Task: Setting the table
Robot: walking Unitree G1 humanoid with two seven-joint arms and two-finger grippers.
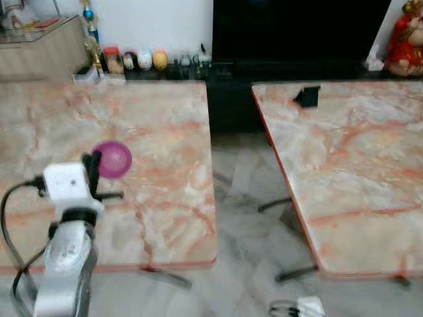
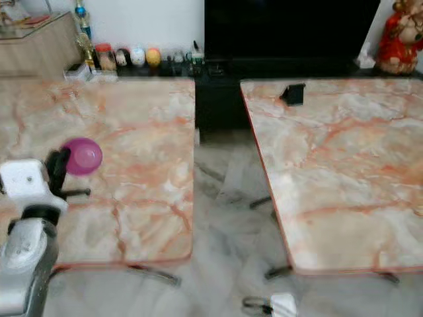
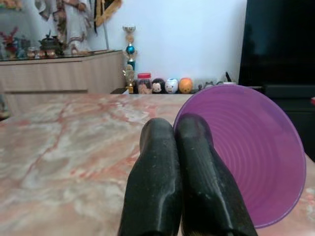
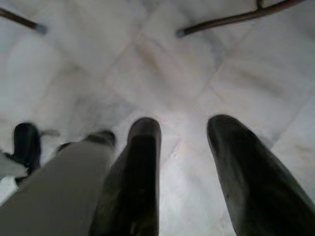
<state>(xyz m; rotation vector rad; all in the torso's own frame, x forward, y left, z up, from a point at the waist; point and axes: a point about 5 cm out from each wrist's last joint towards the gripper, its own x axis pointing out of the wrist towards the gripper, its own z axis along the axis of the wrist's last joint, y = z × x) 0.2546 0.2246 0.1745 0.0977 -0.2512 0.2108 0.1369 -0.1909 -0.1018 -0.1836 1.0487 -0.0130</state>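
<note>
A purple plastic bowl (image 1: 115, 159) hangs tipped on its side over the left marble table (image 1: 165, 125), near its middle. My left gripper (image 1: 98, 166) is shut on the purple bowl's rim. In the left wrist view the two black fingers (image 3: 157, 167) press together, with the bowl's ribbed inside (image 3: 251, 147) right beside them. My right gripper (image 4: 184, 128) hangs open above the pale floor tiles (image 4: 162, 73), with nothing between its fingers.
A second marble table (image 1: 357, 165) stands to the right, across a floor gap (image 1: 244, 191), with a small black object (image 1: 307, 96) near its far edge. Small figurines (image 1: 142, 61) line a dark shelf at the back. A red statue (image 1: 404, 39) stands far right.
</note>
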